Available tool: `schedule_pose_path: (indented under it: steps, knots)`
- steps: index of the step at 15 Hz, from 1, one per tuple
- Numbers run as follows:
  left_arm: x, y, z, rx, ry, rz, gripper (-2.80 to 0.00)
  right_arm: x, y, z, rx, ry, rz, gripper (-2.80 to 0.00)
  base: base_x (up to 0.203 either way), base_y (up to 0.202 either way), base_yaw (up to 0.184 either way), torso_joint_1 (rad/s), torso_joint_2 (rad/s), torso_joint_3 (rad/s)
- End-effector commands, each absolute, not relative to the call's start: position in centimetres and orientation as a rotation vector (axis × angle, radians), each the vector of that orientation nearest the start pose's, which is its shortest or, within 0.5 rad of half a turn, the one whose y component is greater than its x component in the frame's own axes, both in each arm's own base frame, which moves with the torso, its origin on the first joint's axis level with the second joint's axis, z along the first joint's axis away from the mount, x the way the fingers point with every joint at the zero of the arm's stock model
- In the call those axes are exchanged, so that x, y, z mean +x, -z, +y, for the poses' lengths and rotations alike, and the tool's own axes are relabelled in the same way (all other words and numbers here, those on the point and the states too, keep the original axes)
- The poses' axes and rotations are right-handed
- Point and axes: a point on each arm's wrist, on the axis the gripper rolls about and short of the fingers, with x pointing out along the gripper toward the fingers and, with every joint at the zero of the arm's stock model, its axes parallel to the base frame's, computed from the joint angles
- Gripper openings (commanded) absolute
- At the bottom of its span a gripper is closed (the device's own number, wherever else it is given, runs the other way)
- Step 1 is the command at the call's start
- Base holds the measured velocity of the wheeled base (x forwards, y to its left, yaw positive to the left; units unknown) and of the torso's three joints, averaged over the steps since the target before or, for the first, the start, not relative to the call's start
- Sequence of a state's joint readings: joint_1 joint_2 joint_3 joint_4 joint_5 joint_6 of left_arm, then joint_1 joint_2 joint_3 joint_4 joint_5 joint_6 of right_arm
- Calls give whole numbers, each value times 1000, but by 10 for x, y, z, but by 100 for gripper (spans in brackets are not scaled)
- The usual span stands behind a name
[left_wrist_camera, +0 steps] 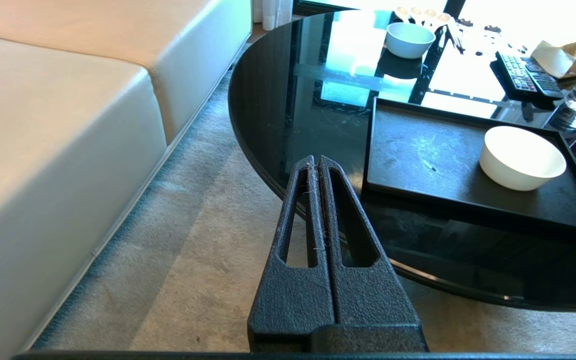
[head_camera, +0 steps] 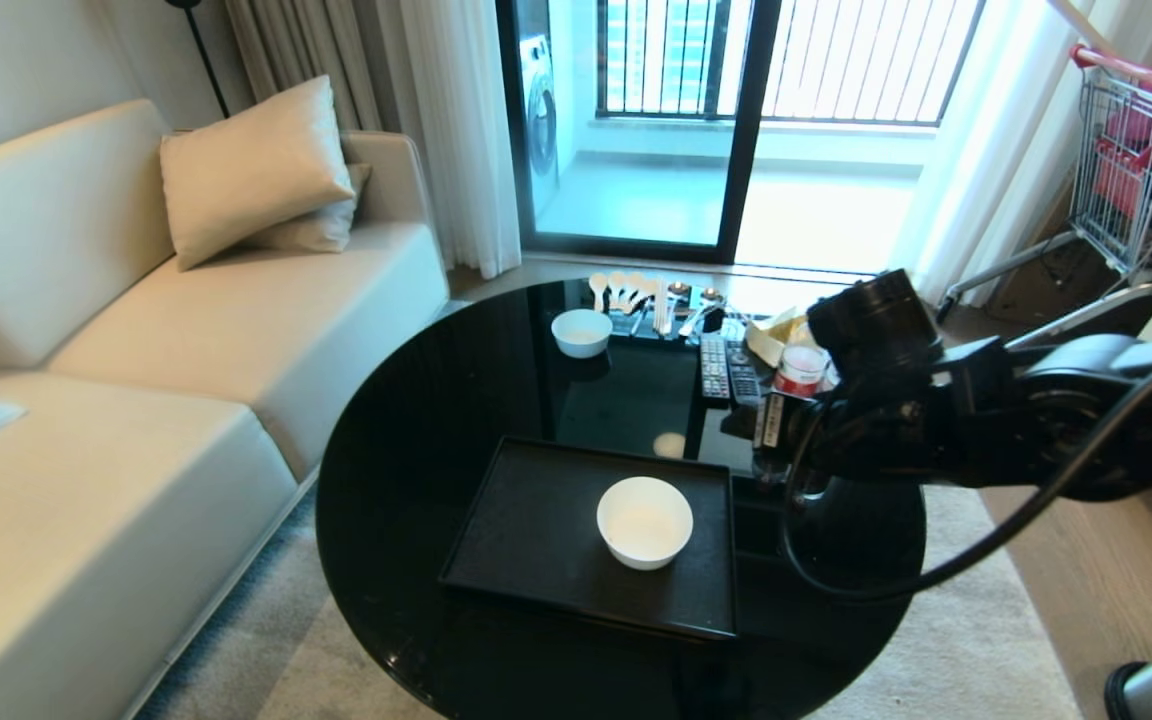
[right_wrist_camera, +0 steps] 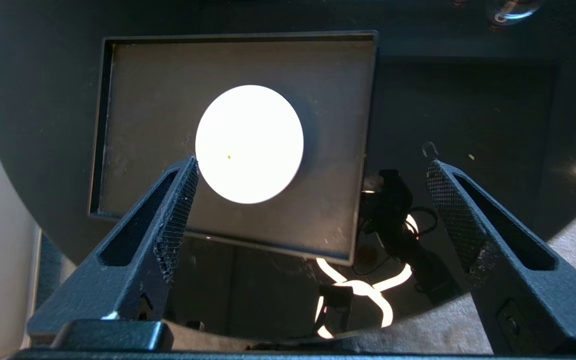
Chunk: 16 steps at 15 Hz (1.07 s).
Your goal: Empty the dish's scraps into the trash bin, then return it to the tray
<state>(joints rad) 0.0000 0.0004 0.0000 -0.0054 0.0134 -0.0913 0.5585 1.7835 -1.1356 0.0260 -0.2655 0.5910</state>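
glossy white dish point(head_camera: 644, 521), upright on tray point(head_camera: 536, 530)

I see the white bowl point(head_camera: 644, 521) sitting upright on the black tray point(head_camera: 526, 530), toward the tray's right side, its base flat on the matte surface. It's glossy, round and fairly deep, and looks empty apart from 1 tiny speck inside. The tray is rectangular with a low raised rim, lying flat on the near part of the round black glass table point(head_camera: 416, 420).
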Motion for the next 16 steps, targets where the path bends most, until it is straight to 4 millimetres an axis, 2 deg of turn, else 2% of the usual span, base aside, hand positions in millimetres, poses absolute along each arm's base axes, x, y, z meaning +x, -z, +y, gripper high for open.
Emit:
schedule_pose_path:
  steps: [1, 2, 4, 12, 16]
  knots:
    - [-23, -76, 0, -92, -14, -7, -280, 244, -207, 145, 327, -105, 622, -152, 0, 0, 0, 0, 0, 0]
    - [-23, -76, 0, -92, -14, -7, -280, 233, -208, 138, 328, -103, 619, -280, 0, 0, 0, 0, 0, 0]
    - [-23, -76, 0, -92, -14, -7, -280, 217, -211, 124, 334, -97, 607, -280, 0, 0, 0, 0, 0, 0]
    - [-23, -76, 0, -92, -14, -7, -280, 161, -199, 64, 268, -12, 553, -280, 0, 0, 0, 0, 0, 0]
    - [-23, -76, 0, -92, -14, -7, -280, 129, -182, 32, 185, 61, 476, -280, 0, 0, 0, 0, 0, 0]
